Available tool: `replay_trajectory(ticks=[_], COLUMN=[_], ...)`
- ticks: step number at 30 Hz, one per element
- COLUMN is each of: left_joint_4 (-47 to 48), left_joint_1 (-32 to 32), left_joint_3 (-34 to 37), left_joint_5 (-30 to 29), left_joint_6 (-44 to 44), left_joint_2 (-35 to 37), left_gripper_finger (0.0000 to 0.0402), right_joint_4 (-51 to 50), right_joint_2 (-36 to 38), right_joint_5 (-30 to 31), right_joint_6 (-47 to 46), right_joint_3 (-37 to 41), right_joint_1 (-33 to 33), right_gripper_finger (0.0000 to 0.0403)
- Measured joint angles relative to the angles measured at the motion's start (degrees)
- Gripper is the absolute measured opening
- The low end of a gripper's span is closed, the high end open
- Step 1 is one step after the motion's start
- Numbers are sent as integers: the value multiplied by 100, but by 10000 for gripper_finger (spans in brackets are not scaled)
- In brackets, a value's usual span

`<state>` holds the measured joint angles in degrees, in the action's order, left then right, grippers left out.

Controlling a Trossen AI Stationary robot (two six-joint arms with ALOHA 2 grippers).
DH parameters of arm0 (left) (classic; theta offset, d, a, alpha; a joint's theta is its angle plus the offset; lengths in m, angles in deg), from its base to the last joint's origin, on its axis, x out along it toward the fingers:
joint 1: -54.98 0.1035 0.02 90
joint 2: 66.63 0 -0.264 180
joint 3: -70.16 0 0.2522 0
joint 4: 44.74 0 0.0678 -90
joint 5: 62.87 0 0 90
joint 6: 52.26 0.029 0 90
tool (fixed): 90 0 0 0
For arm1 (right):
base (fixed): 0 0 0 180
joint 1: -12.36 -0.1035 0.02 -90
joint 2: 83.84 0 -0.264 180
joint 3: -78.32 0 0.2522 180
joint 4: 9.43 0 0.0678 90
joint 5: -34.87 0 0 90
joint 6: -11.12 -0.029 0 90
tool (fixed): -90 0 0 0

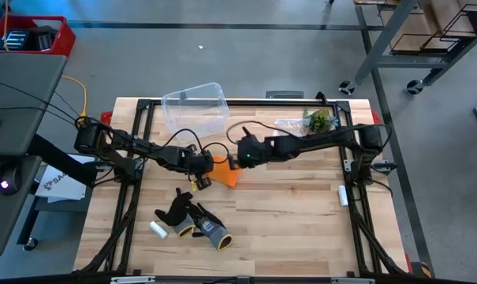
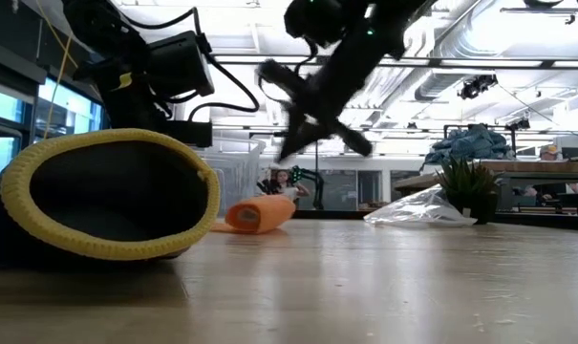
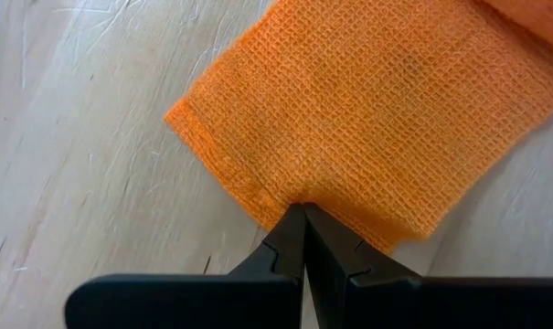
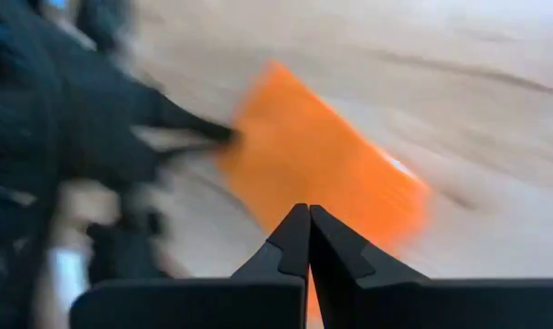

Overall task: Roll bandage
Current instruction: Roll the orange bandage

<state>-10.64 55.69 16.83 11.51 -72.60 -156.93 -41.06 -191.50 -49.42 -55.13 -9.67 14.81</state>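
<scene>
The orange bandage [image 1: 225,173] lies on the wooden table near its middle. In the low view its rolled part [image 2: 257,213] rests on the table with a flat tail [image 2: 218,226] running out from it. My left gripper [image 3: 303,216] is shut at the flat end's edge, on the bandage's left side [image 1: 207,177]. My right gripper [image 4: 306,213] is shut and empty. It hovers above the bandage, just to its far right [image 1: 236,160]. My left gripper pinches the end edge [image 3: 299,199] of the bandage's flat tail between its two fingertips, about midway along that edge. The fingers come from the table's left, slanting down. The tail lies flat on the table ahead of them, slack.
A clear plastic box [image 1: 195,106] stands at the far side. Black-grey-yellow gloves [image 1: 197,222] and a small white cylinder [image 1: 158,230] lie near the front left. A small plant with a plastic bag [image 1: 313,122] sits at the far right.
</scene>
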Motion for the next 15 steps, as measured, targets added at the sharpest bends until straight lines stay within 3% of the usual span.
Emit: replay_trajectory(ticks=[4,9,15], left_joint_4=[-7,-13,-27], left_joint_1=[0,0,1], left_joint_3=[2,2,4], left_joint_5=[-2,-4,-4], left_joint_6=[0,2,2], left_joint_2=[0,0,0], left_gripper_finger=[0,0,0], right_joint_4=[-717,-130,821], right_joint_2=[-33,-34,-331], right_joint_5=[-308,-537,-749], right_joint_6=[-55,-520,-962], right_joint_3=[202,746,854], right_joint_1=[-29,-23,-139], right_gripper_finger=[0,0,0])
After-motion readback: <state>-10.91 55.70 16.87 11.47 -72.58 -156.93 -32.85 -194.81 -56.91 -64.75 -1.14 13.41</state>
